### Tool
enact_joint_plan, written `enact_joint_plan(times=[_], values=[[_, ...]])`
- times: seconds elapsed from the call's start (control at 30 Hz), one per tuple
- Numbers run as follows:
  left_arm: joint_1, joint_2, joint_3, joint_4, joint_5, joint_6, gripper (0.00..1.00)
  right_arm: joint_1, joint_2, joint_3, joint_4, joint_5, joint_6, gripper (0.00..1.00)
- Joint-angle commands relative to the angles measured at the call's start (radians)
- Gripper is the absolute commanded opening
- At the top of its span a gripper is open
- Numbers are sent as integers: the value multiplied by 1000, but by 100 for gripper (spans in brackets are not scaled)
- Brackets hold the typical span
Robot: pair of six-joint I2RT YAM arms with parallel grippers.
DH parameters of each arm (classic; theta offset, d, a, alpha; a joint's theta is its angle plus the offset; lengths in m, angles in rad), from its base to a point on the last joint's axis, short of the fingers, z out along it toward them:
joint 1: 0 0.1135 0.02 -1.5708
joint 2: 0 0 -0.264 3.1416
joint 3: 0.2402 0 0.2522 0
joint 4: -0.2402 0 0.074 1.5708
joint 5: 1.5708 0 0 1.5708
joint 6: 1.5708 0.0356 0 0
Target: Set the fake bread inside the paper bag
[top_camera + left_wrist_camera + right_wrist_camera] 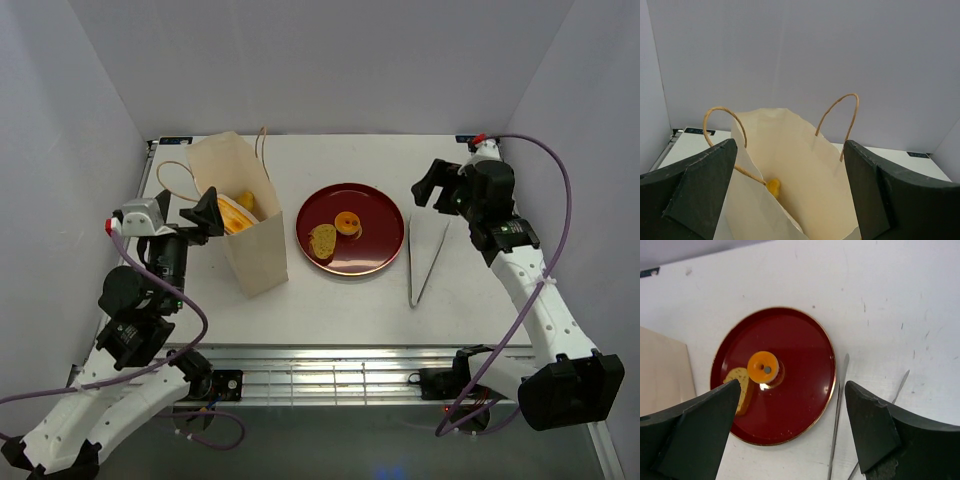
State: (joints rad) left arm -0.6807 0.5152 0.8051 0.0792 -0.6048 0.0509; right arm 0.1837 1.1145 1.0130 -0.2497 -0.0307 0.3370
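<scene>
Beside the round dark-red plate (pixel 375 215) | right gripper (pixel 793 390) hovering, jaws spread, empty | step: bread already bagged, with orange ring donut (pixel 763 369) and tan bread slice (pixel 322 240) lying on plate | cream paper bag (pixel 258 245) left of plate, yellow bread (pixel 773 186) inside, left gripper (pixel 790 150) gaping at its mouth | next: right gripper staying up beside plate.

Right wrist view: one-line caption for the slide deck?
Open right gripper frames the dark-red plate holding a ring donut and a bread slice; metal tweezers lie beside it on the table.
</scene>
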Motion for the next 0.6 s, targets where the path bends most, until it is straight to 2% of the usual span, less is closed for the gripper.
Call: enact_joint_plan(times=[0.0,0.13,0.23,0.57], values=[[-5,57,107,-140,-49,-72,98,8,8,137,-69,-2,-47,90],[-5,127,199,-242,-105,-108,98,28,31,252,-112,73,-41,90],[-5,204,281,-363,-141,-160,98,45,27,271,-120,118,-52,90],[-5,284,322,-498,-141,-232,98,49,2,216,-175,143,-58,90]])
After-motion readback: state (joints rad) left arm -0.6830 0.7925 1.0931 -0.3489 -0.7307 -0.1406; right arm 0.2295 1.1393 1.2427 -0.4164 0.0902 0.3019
